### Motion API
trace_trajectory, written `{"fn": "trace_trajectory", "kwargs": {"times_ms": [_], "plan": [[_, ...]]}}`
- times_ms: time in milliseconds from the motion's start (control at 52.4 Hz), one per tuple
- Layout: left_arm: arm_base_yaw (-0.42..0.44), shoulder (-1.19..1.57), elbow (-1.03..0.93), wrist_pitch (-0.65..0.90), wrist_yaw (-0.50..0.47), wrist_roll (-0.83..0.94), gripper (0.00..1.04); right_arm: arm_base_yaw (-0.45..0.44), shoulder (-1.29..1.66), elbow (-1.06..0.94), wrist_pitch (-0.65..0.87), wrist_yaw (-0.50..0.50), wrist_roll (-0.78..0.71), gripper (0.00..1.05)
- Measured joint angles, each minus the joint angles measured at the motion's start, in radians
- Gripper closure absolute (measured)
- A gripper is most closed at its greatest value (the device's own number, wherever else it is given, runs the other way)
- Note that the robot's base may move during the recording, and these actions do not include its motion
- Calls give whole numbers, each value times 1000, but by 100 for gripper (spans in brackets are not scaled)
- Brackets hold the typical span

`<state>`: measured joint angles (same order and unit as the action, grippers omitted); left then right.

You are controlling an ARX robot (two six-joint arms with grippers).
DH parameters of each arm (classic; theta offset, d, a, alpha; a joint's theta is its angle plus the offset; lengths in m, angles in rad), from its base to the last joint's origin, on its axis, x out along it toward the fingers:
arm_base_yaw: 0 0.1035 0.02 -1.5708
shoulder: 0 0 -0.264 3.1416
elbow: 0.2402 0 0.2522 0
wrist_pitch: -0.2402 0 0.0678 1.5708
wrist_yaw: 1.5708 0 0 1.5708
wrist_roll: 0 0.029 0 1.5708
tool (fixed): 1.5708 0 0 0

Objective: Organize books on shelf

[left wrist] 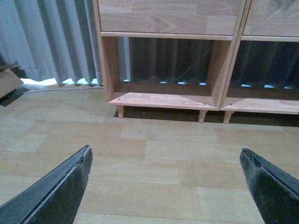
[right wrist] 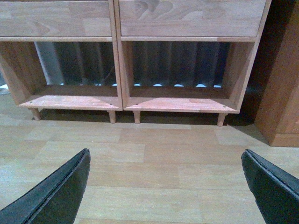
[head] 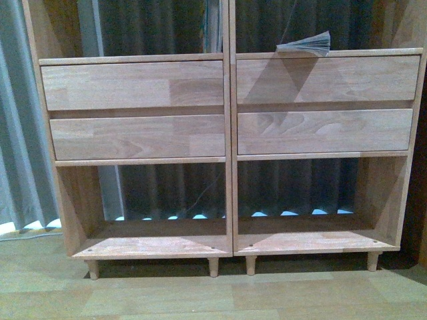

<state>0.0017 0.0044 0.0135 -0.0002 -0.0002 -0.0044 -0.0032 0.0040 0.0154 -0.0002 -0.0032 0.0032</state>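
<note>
The light-wood twin shelf (head: 230, 153) fills the front view, with two plain drawer fronts on each half and open bottom bays. A thin greyish booklet (head: 305, 45) lies flat on the right half's upper board, its pages fanned. Upright book edges (head: 213, 27) show at the top by the centre post. The teal-green book is out of view. My left gripper (left wrist: 166, 161) is open and empty above the wooden floor, facing the shelf's left bottom bay (left wrist: 163, 93). My right gripper (right wrist: 166, 161) is open and empty above the floor, facing the shelf's bottom bays (right wrist: 177, 98).
Grey curtains (head: 20, 133) hang behind and left of the shelf. A dark brown cabinet (right wrist: 280, 93) stands right of the shelf. A cardboard piece (left wrist: 9, 81) lies on the floor at the left. Wood-plank floor (head: 213, 293) lies before the shelf.
</note>
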Motion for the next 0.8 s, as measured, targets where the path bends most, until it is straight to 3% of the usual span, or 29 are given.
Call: {"fn": "trace_trajectory", "kwargs": {"times_ms": [801], "plan": [[0,0,0,0,0,0,7,0,0,0,0,0,0,7]]}}
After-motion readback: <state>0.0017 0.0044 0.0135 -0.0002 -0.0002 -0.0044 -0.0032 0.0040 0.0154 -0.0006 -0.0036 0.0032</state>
